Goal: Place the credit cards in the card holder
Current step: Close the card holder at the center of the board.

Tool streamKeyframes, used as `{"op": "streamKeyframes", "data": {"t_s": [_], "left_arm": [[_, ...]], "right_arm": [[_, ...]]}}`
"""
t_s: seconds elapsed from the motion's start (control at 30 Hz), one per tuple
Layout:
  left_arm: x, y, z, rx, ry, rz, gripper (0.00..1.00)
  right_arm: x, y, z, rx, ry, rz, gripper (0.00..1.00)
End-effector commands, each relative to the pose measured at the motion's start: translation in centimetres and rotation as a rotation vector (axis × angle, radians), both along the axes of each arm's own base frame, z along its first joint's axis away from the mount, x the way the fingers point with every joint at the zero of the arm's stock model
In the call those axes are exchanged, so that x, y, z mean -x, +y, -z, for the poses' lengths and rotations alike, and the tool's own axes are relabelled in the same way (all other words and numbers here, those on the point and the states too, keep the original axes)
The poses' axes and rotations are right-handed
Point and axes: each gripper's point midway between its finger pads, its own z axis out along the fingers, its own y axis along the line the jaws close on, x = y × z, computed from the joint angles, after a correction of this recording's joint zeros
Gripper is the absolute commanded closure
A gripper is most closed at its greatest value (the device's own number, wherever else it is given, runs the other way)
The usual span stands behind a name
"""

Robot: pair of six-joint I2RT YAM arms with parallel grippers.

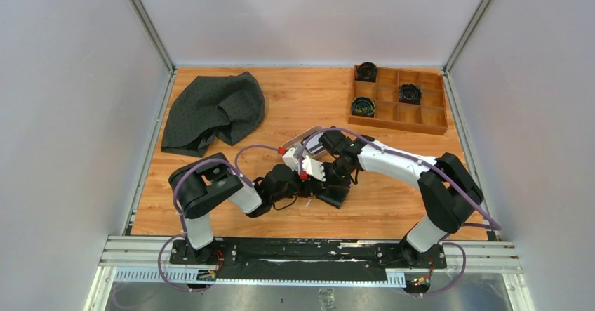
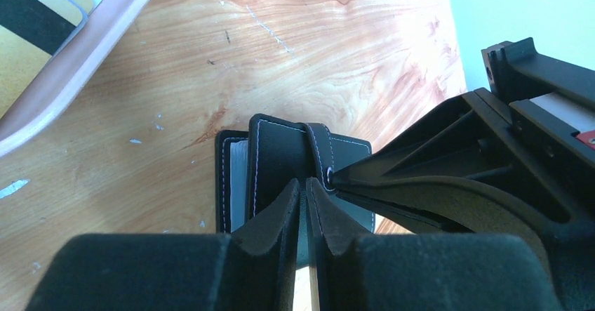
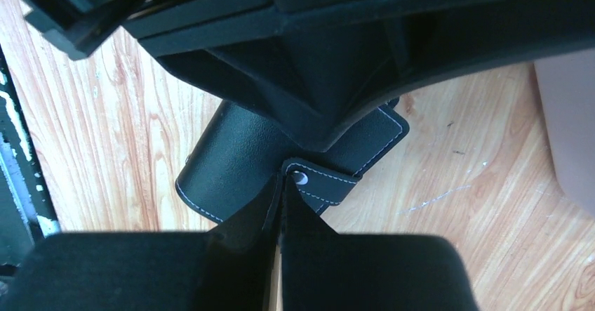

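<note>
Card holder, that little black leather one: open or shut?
Shut. In the left wrist view the small black leather card holder has its stitched cover down, showing greyish pockets only at the edge. Snap strap: cannot tell.

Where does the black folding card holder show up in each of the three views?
Top external: black leather-like folding card holder, just below centre.
Left wrist: card holder at centre.
Right wrist: card holder centre-left.
Shared landmark: pinkish oval plastic tray, near it in every view.
</note>
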Motion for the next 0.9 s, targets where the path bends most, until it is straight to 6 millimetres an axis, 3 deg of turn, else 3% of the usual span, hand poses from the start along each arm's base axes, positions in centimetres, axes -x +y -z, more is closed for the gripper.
{"op": "streamKeyframes", "data": {"t_s": [0.0,0.07,0.17,0.27,0.47,0.6,0.7,0.8,0.87], "left_arm": [[0.4,1.3,2.9,-0.085,0.040,-0.015,0.86],[0.4,1.4,2.8,-0.082,0.039,-0.016,0.86],[0.3,1.4,2.2,-0.080,0.023,-0.012,0.85],[0.2,1.3,0.8,-0.089,-0.008,-0.001,0.78],[0.2,2.1,-4.0,-0.119,-0.124,0.037,0.62],[0.6,3.5,-7.9,-0.160,-0.252,0.073,0.48],[0.6,5.8,-11.4,-0.226,-0.368,0.072,0.29],[-0.4,9.8,-15.6,-0.323,-0.474,-0.024,0.02],[-0.8,12.8,-18.8,-0.376,-0.517,-0.103,0.00]], "right_arm": [[1.7,-0.8,3.3,0.105,0.101,0.014,1.00],[1.9,-0.6,2.7,0.098,0.146,0.033,0.96],[1.6,-0.1,0.3,0.018,0.170,0.059,0.61],[1.4,-0.1,-2.6,-0.072,0.133,0.059,0.41],[0.1,-2.4,-7.9,-0.246,0.031,0.141,0.30],[-2.3,-5.7,-11.8,-0.349,-0.079,0.312,0.24],[-3.9,-8.4,-15.8,-0.438,-0.164,0.473,0.18],[-5.1,-10.8,-20.0,-0.521,-0.253,0.630,0.07],[-6.0,-12.3,-22.3,-0.529,-0.302,0.760,0.00]]}}
